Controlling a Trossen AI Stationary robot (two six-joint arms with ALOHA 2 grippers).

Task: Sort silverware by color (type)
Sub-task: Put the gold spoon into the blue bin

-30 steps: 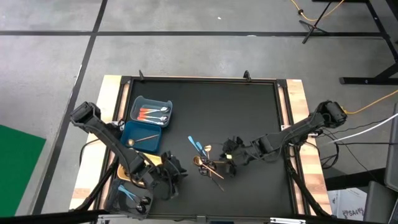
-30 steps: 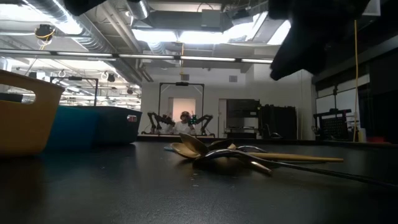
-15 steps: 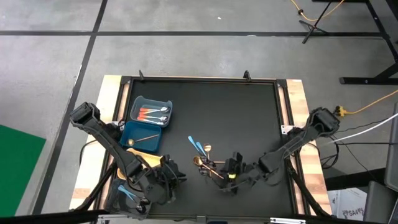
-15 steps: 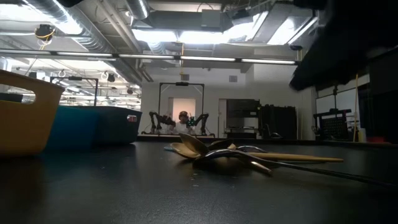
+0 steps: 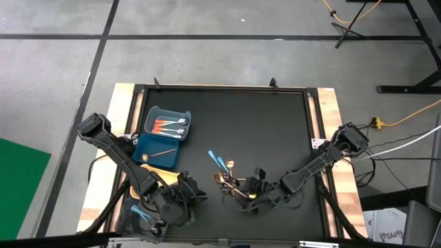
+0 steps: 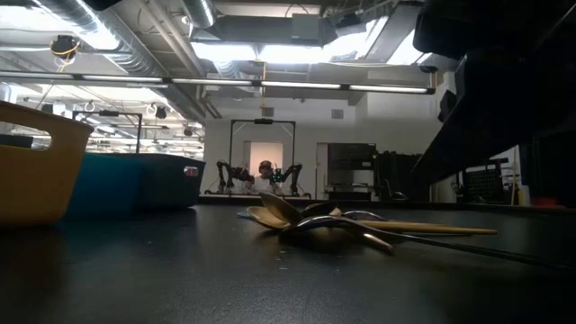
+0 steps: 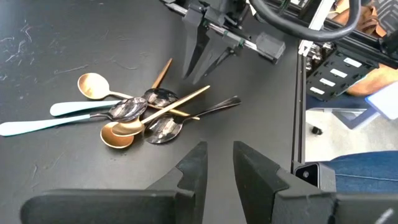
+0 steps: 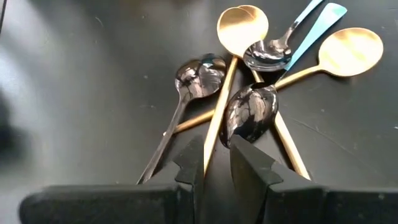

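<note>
A pile of silverware (image 5: 231, 182) lies on the black table: gold spoons, dark shiny spoons and light blue pieces (image 7: 37, 124) crossing one another. My right gripper (image 8: 214, 163) hangs just above the pile's right side, slanting down. It is open by a narrow gap, and a gold spoon's handle (image 8: 211, 140) runs into that gap in the right wrist view. The left wrist view shows its fingertips (image 7: 193, 78) just above that handle's end (image 7: 205, 90). My left gripper (image 7: 219, 158) waits left of the pile (image 5: 200, 195), narrowly open with nothing between its fingers.
At the table's left stand a pale bin (image 5: 167, 124) holding orange-handled pieces and a blue bin (image 5: 157, 148) holding a gold spoon. A yellow bin (image 6: 36, 162) sits under my left arm. Light blue pieces (image 5: 141, 215) lie at the near left corner.
My right gripper has come down and toward the table's near edge, closing in on the pile's right side and rolling a little. The spoons lie as before.
</note>
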